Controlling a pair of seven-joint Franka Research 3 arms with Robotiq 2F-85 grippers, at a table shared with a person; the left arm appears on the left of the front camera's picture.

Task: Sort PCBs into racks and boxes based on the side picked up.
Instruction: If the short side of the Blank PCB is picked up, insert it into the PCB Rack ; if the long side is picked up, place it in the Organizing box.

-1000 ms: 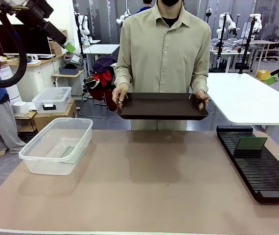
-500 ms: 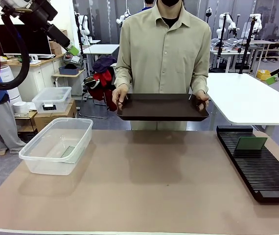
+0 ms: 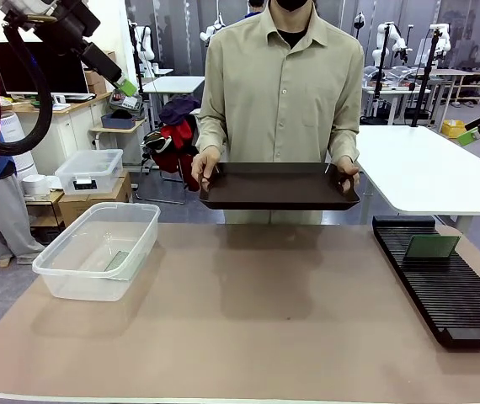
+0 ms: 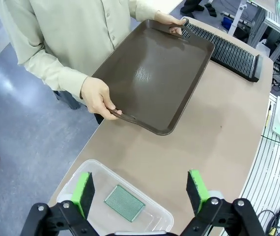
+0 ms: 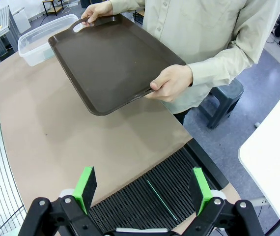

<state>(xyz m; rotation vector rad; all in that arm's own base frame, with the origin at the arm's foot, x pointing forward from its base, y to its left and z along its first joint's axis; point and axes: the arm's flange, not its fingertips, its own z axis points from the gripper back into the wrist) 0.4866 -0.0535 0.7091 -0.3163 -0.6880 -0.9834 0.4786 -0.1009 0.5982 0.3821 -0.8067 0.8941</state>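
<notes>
One green PCB (image 3: 118, 261) lies flat inside the clear box (image 3: 63, 282) at the table's left. A second PCB (image 3: 431, 246) stands on edge in the black slotted rack (image 3: 455, 295) at the right. My left gripper (image 3: 124, 85) hangs high at the upper left, open and holding nothing; in its wrist view the left gripper (image 4: 141, 191) looks down on the box (image 4: 76, 173) and the PCB (image 4: 124, 203). My right gripper (image 3: 473, 135) is raised at the right edge, also open. The right gripper (image 5: 143, 189) hovers over the rack (image 5: 145, 196), where the PCB (image 5: 162, 200) shows as a thin green line.
A person at the far side holds a bare dark brown tray (image 3: 278, 187) by both handles, above the table's far edge. A smaller lidded clear box (image 3: 88, 171) sits on a cardboard carton off the table to the left. A white table (image 3: 425, 172) stands behind the rack.
The person's tray has dipped slightly and tilted a little toward me. My left gripper shifted slightly to the right early on, then held still. The right gripper has not moved.
</notes>
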